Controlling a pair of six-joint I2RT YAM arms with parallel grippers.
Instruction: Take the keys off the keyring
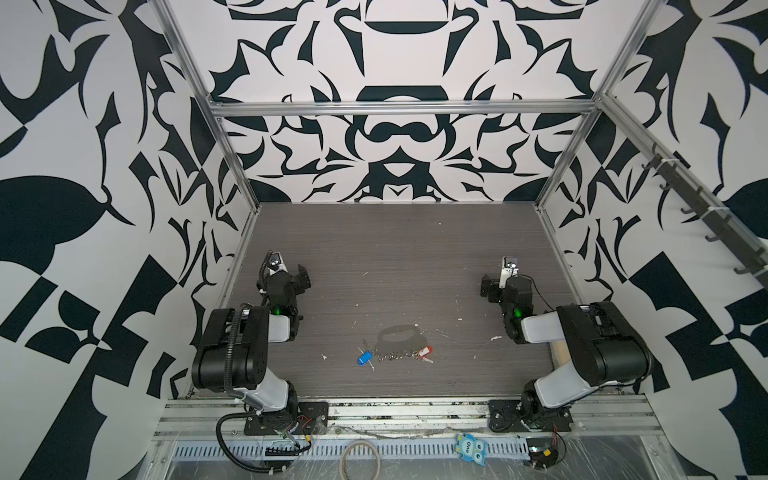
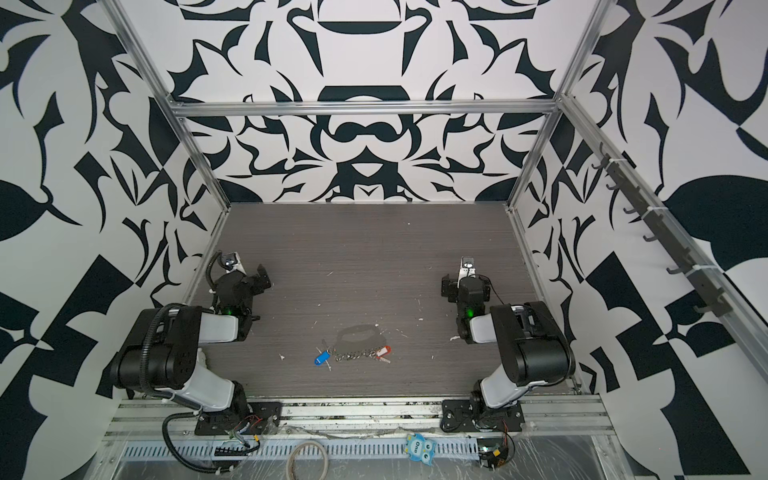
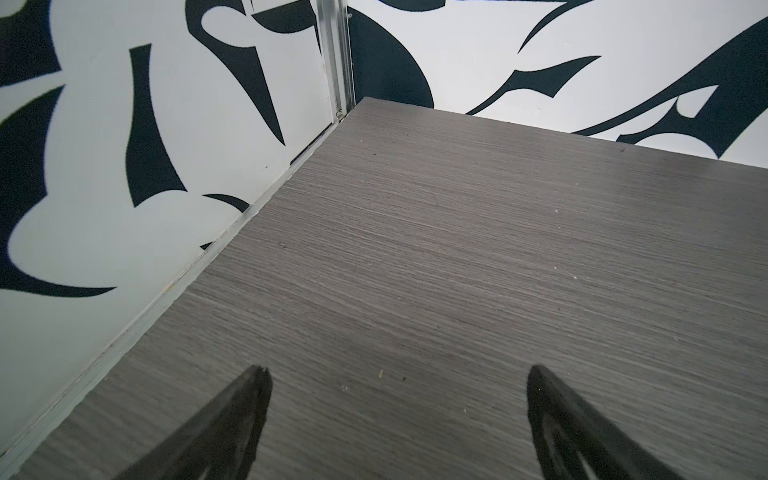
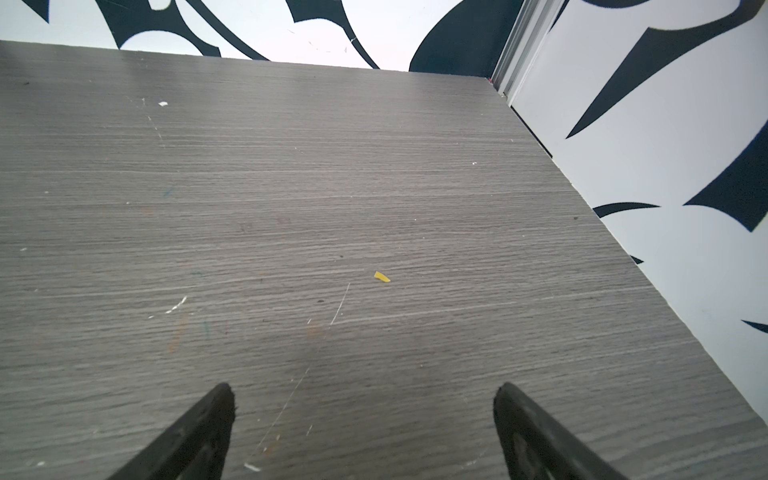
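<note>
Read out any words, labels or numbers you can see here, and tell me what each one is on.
"One": blue owl-shaped sticker on the slotted front rail, in both top views.
Blue key tag, red key tag: any writing too small to read.
No other text is visible.

1. This looked like a robotics lab test cell: aluminium framing (image 1: 399,109) boxed in a grey wood-grain tabletop (image 1: 395,257).
2. Black-and-white patterned panels (image 1: 62,104) walled it.
3. A left arm (image 1: 232,353) and a right arm (image 1: 602,353) stood bolted to a front rail (image 1: 407,409).

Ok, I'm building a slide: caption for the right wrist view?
Right gripper open over the grey table, a yellow scrap ahead, patterned wall beside.
</note>
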